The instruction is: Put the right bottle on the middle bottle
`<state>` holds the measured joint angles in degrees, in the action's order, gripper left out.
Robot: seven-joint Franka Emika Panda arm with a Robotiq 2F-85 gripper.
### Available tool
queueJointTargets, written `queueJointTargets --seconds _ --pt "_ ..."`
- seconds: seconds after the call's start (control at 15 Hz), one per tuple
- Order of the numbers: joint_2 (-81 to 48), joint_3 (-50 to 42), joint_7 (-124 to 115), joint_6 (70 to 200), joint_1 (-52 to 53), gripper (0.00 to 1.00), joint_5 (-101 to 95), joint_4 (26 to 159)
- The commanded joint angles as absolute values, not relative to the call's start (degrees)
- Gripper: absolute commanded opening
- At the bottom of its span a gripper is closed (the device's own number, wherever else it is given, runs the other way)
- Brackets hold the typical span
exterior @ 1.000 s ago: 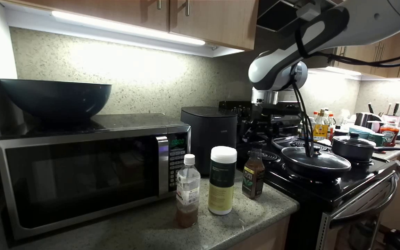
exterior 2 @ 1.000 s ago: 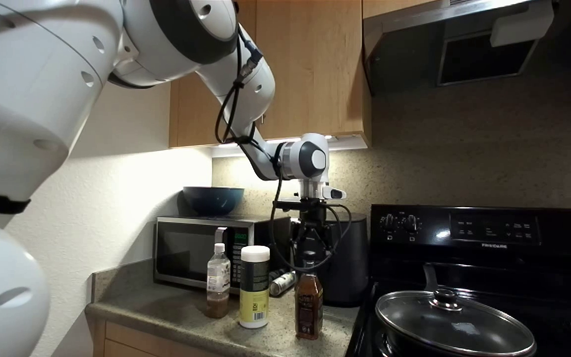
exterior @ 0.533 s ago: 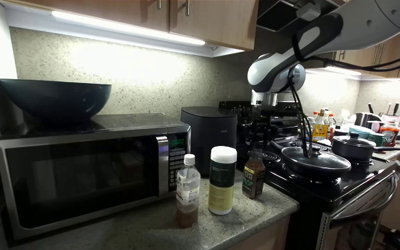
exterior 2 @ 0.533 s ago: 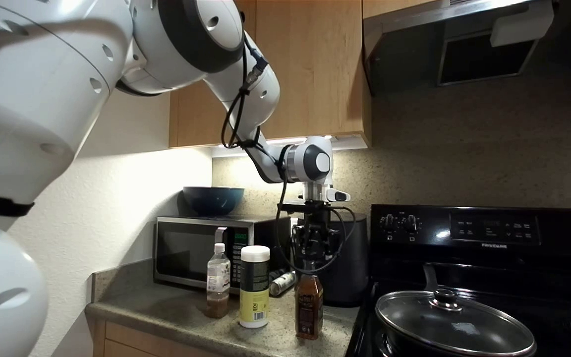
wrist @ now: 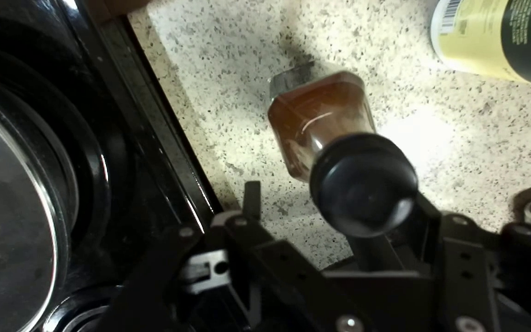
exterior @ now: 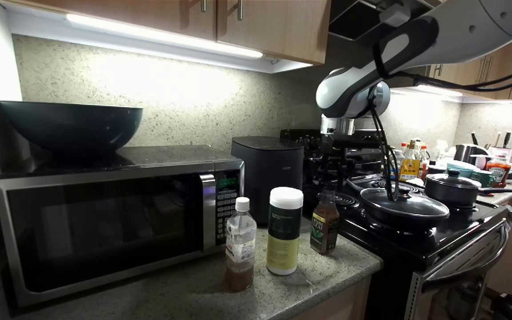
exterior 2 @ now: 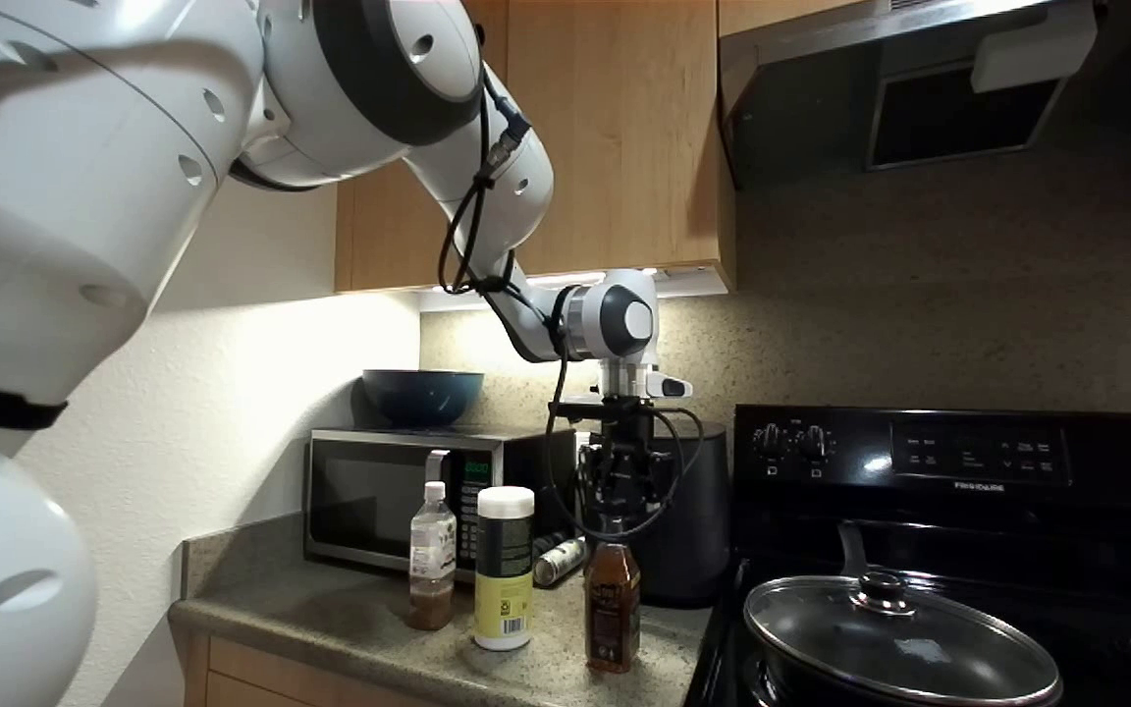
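Observation:
The right bottle (exterior: pixel 325 229) is slim with brown liquid and a dark cap, and stands upright on the counter in both exterior views (exterior 2: pixel 613 609). In the wrist view the right bottle (wrist: pixel 321 115) shows from above. The middle bottle (exterior: pixel 284 235) is a wider jar with a white lid and a dark green and yellow label, upright beside it (exterior 2: pixel 504 579); its lid is out of the wrist view (wrist: pixel 482 41). My gripper (wrist: pixel 339 203) points down at the right bottle's top and is open. The cap is between the fingers, nearer the right-hand finger, with a gap on the left-hand side.
A clear white-capped bottle (exterior: pixel 241 244) stands on the other side of the middle bottle. A microwave (exterior: pixel 114 222), a black bin-like appliance (exterior: pixel 267 178) and a lying can (exterior 2: pixel 561 562) are behind. The stove with a lidded pan (exterior 2: pixel 904 628) adjoins the counter's edge.
My gripper has stayed at the right bottle's cap. It has hardly moved in the last half second. The bottles have not moved.

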<state>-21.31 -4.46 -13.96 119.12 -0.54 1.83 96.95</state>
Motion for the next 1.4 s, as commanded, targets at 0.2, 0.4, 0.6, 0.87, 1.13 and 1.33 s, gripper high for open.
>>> queueJointTargets --seconds 0.2,0.4,0.6,0.87,1.13,1.33 --pt "-20.0 -3.7 -13.1 118.5 -0.7 1.0 2.1 98.3" --pt "-19.5 -3.6 -13.7 118.9 -0.4 1.0 1.6 99.3" --pt "-18.8 -3.7 -14.4 120.1 -0.3 1.0 1.5 100.8" --pt "-18.0 -3.7 -14.4 121.7 -0.3 0.75 1.5 102.6" --pt "-17.4 -3.7 -14.4 122.7 -0.2 0.53 1.6 103.7" --pt "-17.1 -3.6 -14.4 122.9 -0.3 0.34 1.8 104.0"
